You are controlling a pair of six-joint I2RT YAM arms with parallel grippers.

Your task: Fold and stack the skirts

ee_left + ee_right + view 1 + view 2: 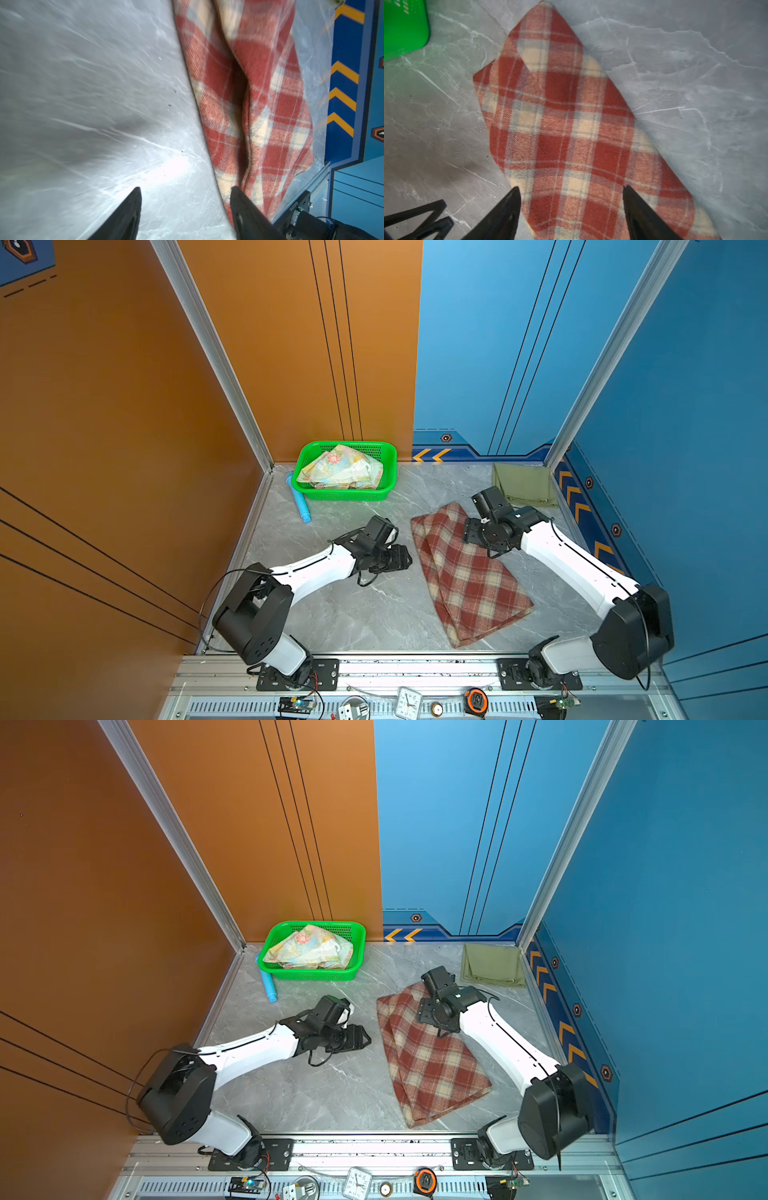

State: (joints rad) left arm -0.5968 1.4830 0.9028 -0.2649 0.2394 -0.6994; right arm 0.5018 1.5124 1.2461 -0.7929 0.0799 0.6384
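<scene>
In both top views the plaid skirt [469,576] [432,1060] lay folded into a long slanted band on the grey table [374,614], right of centre, with its lower end near the table's front edge. The olive skirt [524,485] lay folded flat in the upper right corner of the table, apart from the plaid one. The floral skirt [340,468] sat crumpled in the green basket [388,464] at the back, and a blue tube [298,499] lay just beside the basket's left side. The left tool [403,558] hung just left of the plaid skirt's left edge, and the right tool [471,536] stood over its upper end. Bare table lay open at lower centre, between the left arm and the skirt.

In the left wrist view the left tool [185,199] stood wide, with bare table between its fingers [128,212]. One finger overlapped the plaid skirt's border; whether it touched the cloth could not be told.

In the right wrist view the right tool [571,199] stood wide above the plaid skirt, with cloth showing between its fingers. The basket's corner sat at upper left, well apart from the skirt's edge. The left tool showed at lower left, over bare table beside the skirt.
</scene>
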